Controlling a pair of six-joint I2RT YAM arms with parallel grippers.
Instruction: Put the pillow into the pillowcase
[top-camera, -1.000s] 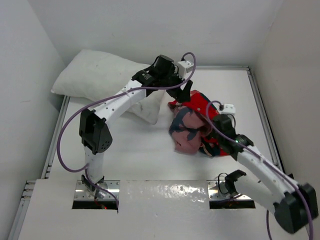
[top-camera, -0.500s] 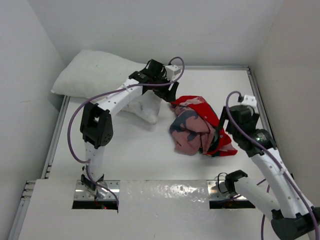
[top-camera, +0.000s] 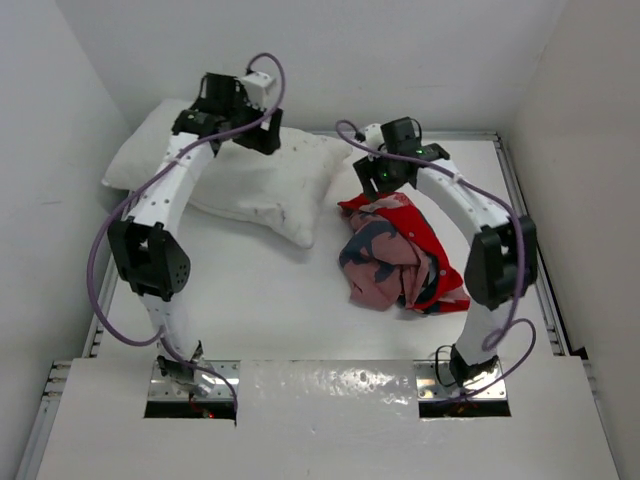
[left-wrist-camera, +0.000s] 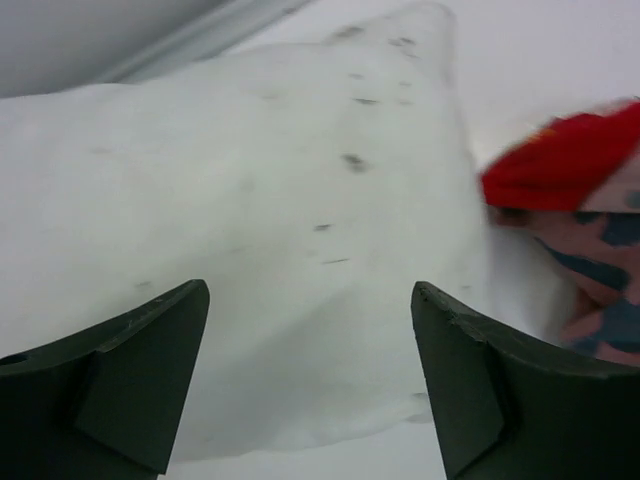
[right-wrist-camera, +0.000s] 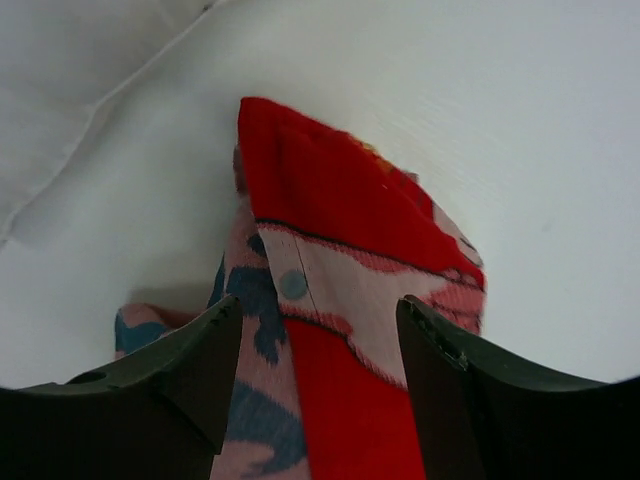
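Top external: the pillow (top-camera: 250, 180) lies far left on the table (top-camera: 280, 300), its right corner just beside the crumpled pillowcase (top-camera: 395, 250), which sits right of centre. My left pincer (left-wrist-camera: 310, 290) hangs over the pillow, fingers spread, holding nothing. My right pincer (right-wrist-camera: 320, 302) hangs over the pillowcase's far red tip, fingers spread too.

Left hand (left-wrist-camera: 310, 300) and right hand (right-wrist-camera: 320, 305), both splayed.
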